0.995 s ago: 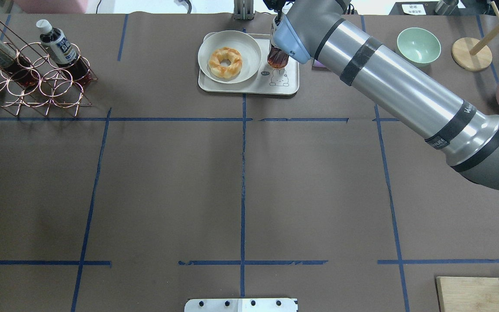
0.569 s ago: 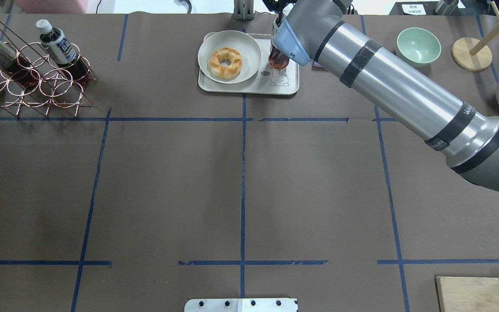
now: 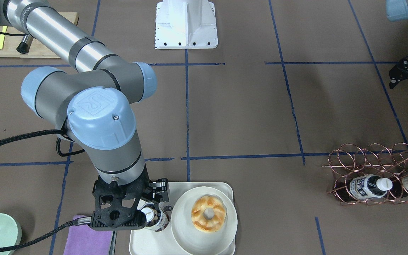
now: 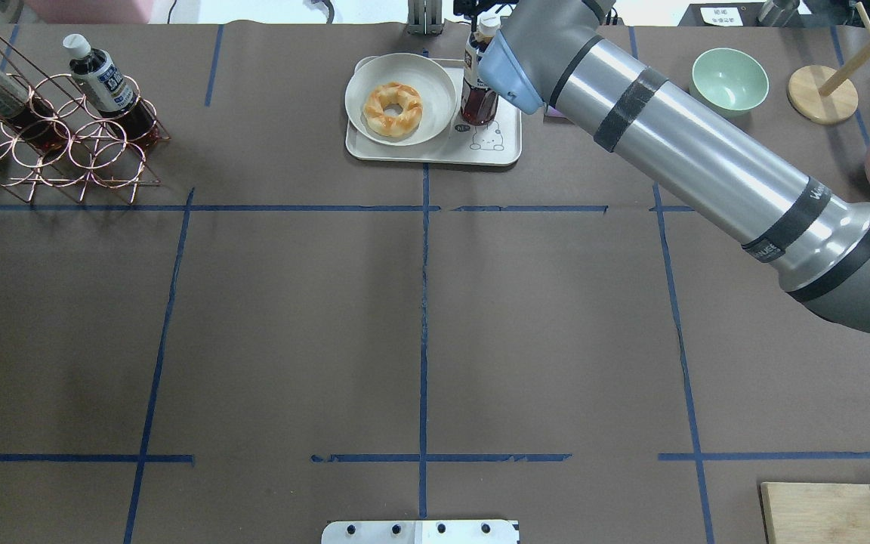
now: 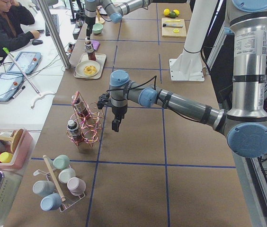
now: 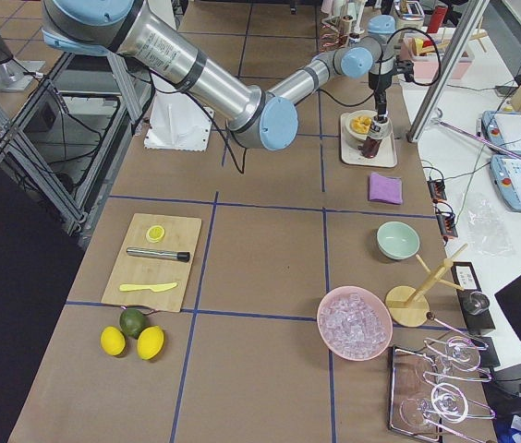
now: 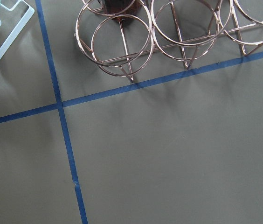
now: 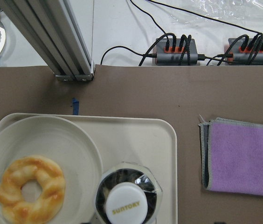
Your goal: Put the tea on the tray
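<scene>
brown paper-covered worktop [image 4: 291,317] is carrying everything. right arm [image 4: 692,166] is reaching to the far edge, since the cream-white rectangular plastic tray [image 4: 435,155] is sitting there. round white plate [image 4: 435,83] with a glazed ring doughnut [image 4: 392,109] is taking up most of the tray, so the small clear bottle of dark tea [image 4: 477,98] is standing upright in the one free strip, just beside the plate. right tool [image 3: 150,205] is hanging over the white cap, jaws looking parted, gripping nothing. i'm reading that as placement done. left tool [image 5: 116,124] is idling near the copper wire rack [image 4: 57,143]. can't tell how far it's open.
</scene>
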Available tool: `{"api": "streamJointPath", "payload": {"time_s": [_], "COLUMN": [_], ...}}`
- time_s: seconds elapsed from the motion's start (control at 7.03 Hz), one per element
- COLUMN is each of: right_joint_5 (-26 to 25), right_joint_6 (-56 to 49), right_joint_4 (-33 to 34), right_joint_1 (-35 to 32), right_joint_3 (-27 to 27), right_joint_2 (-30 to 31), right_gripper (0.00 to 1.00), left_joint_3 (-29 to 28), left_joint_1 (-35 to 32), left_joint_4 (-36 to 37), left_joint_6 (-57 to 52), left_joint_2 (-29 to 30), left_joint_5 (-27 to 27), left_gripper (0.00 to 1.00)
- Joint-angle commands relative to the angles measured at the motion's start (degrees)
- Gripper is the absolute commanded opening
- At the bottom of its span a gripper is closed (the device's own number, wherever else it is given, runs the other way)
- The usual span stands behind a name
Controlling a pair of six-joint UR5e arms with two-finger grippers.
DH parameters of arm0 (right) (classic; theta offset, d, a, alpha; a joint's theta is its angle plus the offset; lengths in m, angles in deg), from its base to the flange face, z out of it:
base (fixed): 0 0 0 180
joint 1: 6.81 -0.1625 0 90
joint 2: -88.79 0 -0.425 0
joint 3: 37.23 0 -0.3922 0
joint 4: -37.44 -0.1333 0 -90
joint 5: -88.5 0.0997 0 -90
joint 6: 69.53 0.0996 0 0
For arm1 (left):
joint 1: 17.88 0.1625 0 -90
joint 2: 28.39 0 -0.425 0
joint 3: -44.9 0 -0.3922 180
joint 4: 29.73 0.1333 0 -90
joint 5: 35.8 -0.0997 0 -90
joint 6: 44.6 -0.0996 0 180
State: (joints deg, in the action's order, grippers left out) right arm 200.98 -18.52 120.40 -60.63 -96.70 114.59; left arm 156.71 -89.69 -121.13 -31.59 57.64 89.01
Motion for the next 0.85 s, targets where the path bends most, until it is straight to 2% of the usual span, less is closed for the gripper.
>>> {"api": "streamJointPath", "payload": {"time_s": [0.0, 0.14, 0.43, 0.57, 0.71], "right_joint_5": [5.26, 7.21, 7.23, 7.32, 7.41], "right_joint_6": [-0.56, -0.73, -7.45, -10.55, -15.54], "right_joint_4": [1.06, 6.63, 17.63, 18.11, 17.5], "right_joint_1": [-1.8, -2.77, -3.31, -4.61, -5.24], "right_joint_3": [-3.53, -11.56, -34.3, -40.32, -42.73], "right_joint_2": [0.56, 4.13, 18.68, 25.63, 30.23], "right_gripper": [1.0, 1.0, 1.0, 1.0, 1.0], "left_joint_3": [-0.02, -0.02, -0.63, -0.98, -2.81], "left_joint_1": [0.0, 0.0, -0.61, -3.05, -6.3], "left_joint_4": [0.0, 0.0, 0.0, 0.69, 0.79], "left_joint_6": [0.0, 0.0, 0.0, -0.09, -1.92], "left_joint_2": [0.01, -0.08, -0.95, -1.31, -2.27], "left_joint_5": [0.0, 0.0, 0.09, 0.17, 3.31], "left_gripper": [1.0, 1.0, 1.0, 1.0, 1.0]}}
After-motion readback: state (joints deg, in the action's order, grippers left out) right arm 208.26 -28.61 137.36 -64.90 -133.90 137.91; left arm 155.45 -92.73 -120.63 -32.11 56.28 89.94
